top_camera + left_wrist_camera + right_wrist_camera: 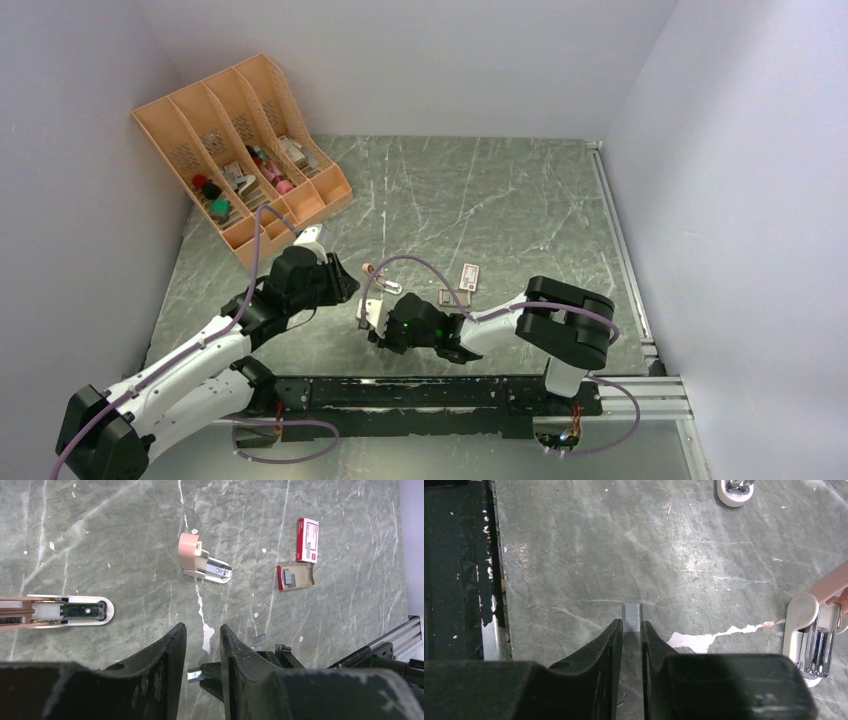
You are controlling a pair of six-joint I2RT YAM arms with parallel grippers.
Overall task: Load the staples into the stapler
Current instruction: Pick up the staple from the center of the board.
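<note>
A: At the back left of the grey-green marbled table (520, 190), what stands there?

B: An orange desk organizer (200, 120) with slanted compartments. Small office items sit in their lower ends.

A: And moving right from it?

B: The left gripper (202, 627) hangs above the table. Its two black fingers are a little apart, with tabletop and the right gripper's staple strip and fingertips showing through the gap, so it grasps nothing. In its wrist view an opened stapler (70, 611), with a white base and pink arm, lies flat to the left. A small pink stapler (200, 560) lies farther out, well apart from the first.

A: Where is the right gripper?

B: Just right of the left one, low over the table. The right gripper (631, 625) is clenched on a short silvery strip of staples (631, 615), which pokes out beyond the fingertips. The small pink stapler lies near it, at the right edge of its wrist view.

A: And the rest of the staples?

B: Further right. The tan inner tray (305, 575) lies on the table with grey staples (288, 576) at its red end. The red-and-white staple box (307, 540) lies just beside it.
</note>
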